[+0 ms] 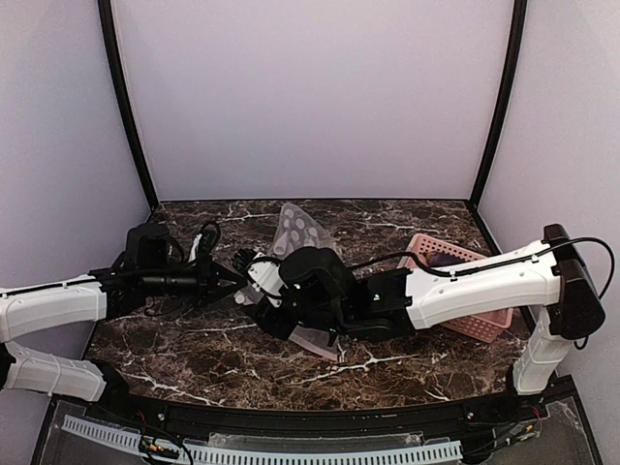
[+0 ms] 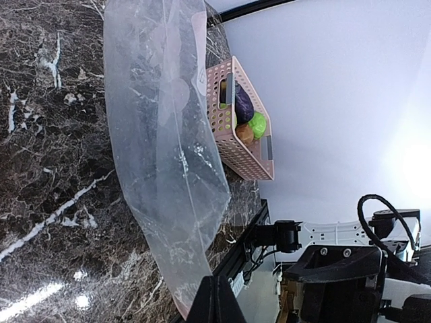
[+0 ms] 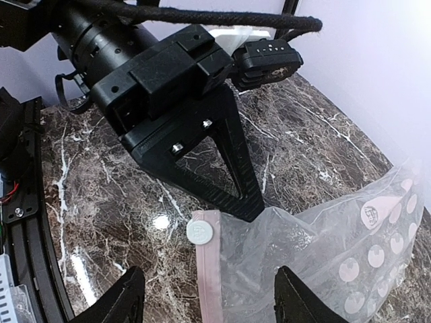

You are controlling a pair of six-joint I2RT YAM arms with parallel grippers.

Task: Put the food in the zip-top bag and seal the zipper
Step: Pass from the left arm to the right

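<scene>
The zip-top bag (image 1: 298, 231) is clear with white dots and stands up from the table in the middle. My left gripper (image 1: 232, 279) is shut on its corner; the left wrist view has the film (image 2: 161, 134) hanging from the closed tips (image 2: 217, 281). In the right wrist view the black left fingers (image 3: 232, 168) pinch the bag (image 3: 316, 249) beside the pink zipper (image 3: 210, 276) and its white slider (image 3: 201, 233). My right gripper (image 3: 212, 296) is open, astride the zipper strip and touching nothing. The food, a purple eggplant (image 2: 244, 104), a green fruit (image 2: 257, 124) and a brown lump (image 2: 244, 134), lies in a basket.
The pink slotted basket (image 1: 484, 325) sits at the right of the dark marble table, partly under my right forearm. In the left wrist view the basket (image 2: 232, 151) lies just beyond the bag. Pale walls close the table on three sides.
</scene>
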